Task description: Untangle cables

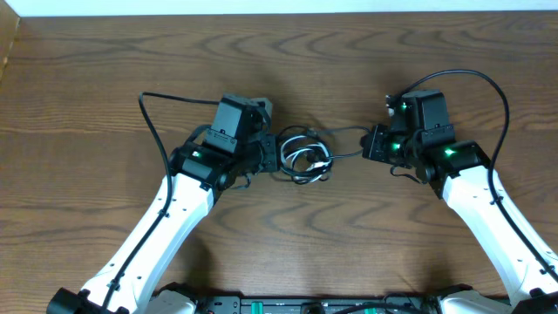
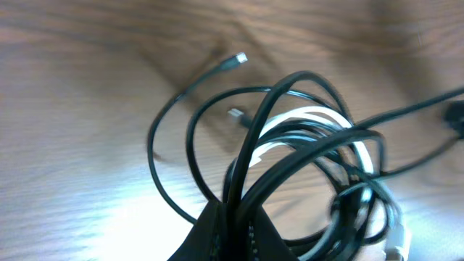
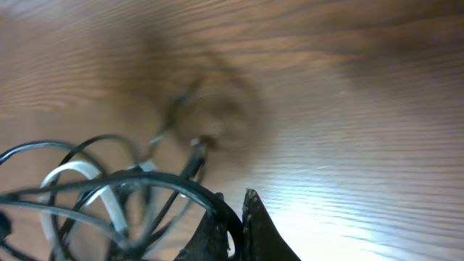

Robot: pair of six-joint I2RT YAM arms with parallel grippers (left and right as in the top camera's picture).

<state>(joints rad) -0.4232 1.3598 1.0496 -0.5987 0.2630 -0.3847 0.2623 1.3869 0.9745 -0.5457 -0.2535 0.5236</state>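
Overhead shows the cables (image 1: 303, 157) as one small knot of black loops and a white cord above the wooden table (image 1: 288, 61), midway between both arms. Left gripper (image 1: 272, 155) pinches the bundle's left edge; right gripper (image 1: 373, 145) is clamped on a black strand stretched out toward it. Both wrist views reveal small plug ends (image 2: 237, 59) lifted clear of the wood.
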